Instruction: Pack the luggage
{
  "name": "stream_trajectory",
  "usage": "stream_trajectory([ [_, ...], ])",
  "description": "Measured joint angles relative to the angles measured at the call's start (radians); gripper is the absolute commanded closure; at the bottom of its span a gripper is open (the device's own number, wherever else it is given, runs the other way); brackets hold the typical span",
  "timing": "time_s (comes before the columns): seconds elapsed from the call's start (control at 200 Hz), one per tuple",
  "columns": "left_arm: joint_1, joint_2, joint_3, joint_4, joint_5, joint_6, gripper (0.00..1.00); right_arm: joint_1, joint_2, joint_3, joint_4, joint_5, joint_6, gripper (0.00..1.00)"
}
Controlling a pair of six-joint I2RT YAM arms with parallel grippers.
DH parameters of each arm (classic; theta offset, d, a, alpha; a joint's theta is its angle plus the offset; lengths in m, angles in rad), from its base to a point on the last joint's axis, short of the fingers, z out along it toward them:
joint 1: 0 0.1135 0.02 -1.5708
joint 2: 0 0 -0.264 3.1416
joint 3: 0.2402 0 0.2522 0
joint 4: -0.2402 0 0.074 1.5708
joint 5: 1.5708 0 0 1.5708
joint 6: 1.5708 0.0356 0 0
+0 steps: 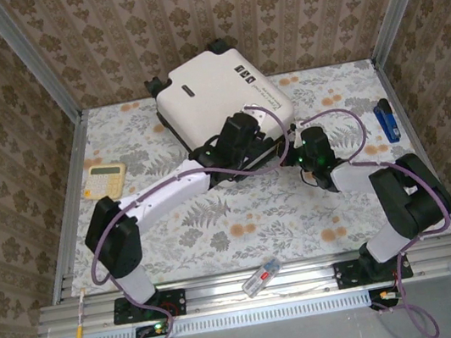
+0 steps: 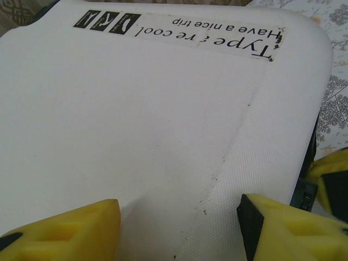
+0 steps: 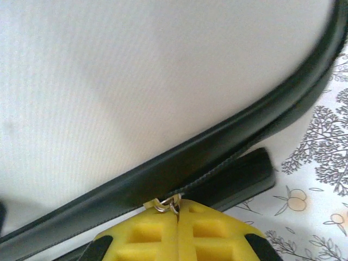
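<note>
White hard-shell luggage lying closed, flat at table's far centre, black wheels, printed marks

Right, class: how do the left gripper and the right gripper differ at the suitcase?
The left gripper has its jaws wide apart, holding nothing; the right gripper has its jaws shut on the zip pull. The left gripper is over the white lid of the luggage; the right gripper is at its black zipped edge. Both have yellow jaws.

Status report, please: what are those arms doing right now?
Left gripper open over closed luggage. Right gripper shut on zipper pull. Calculator, stapler well aside.
</note>
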Motion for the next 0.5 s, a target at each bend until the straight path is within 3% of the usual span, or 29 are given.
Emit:
stream_trajectory([
  [0.35,0.066,-0.126,-0.109,-0.008,0.086,0.016,0.39,0.009,-0.002,-0.015,0.037,-0.104,-0.041,1.0],
  [0.5,0.082,-0.137,-0.06,-0.101,0.09,0.045,0.28,0.042,-0.002,-0.026,0.059,-0.104,-0.052,1.0],
])
